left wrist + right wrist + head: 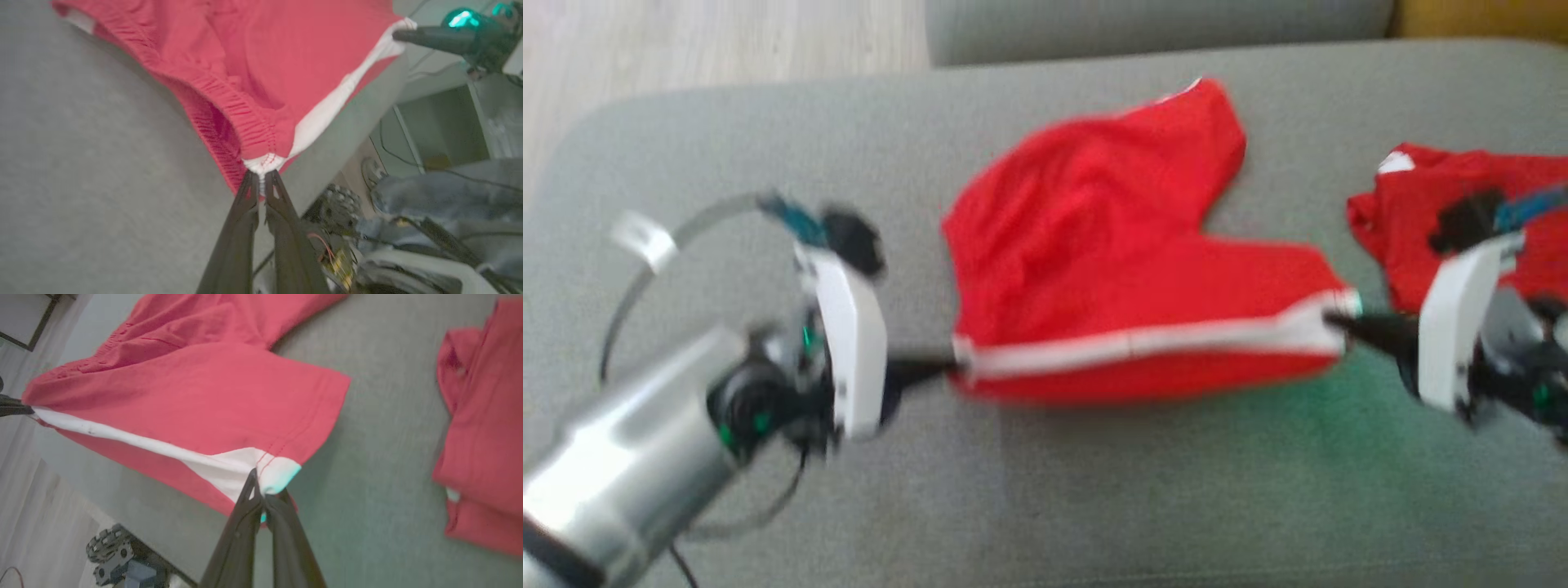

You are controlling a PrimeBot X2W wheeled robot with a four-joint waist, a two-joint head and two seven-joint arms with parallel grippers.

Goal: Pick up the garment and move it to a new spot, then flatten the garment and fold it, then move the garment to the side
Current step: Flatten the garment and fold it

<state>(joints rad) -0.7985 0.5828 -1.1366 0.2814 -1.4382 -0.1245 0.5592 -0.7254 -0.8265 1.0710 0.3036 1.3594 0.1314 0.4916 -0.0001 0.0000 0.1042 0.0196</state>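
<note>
The left gripper (952, 369) is pinching the waistband end of the red shorts (1094, 245), closed tight on the white stripe (1143, 345). The right gripper (1335, 320) is pinching the leg end of the same stripe. The shorts are sitting in the middle of the grey cushion (1094, 490), with their front edge pulled straight between both grippers. Another red garment (1392, 229) is lying nearby on the right.

Red shorts (1111, 245) with white stripe, stretched taut over grey cushion.
</note>
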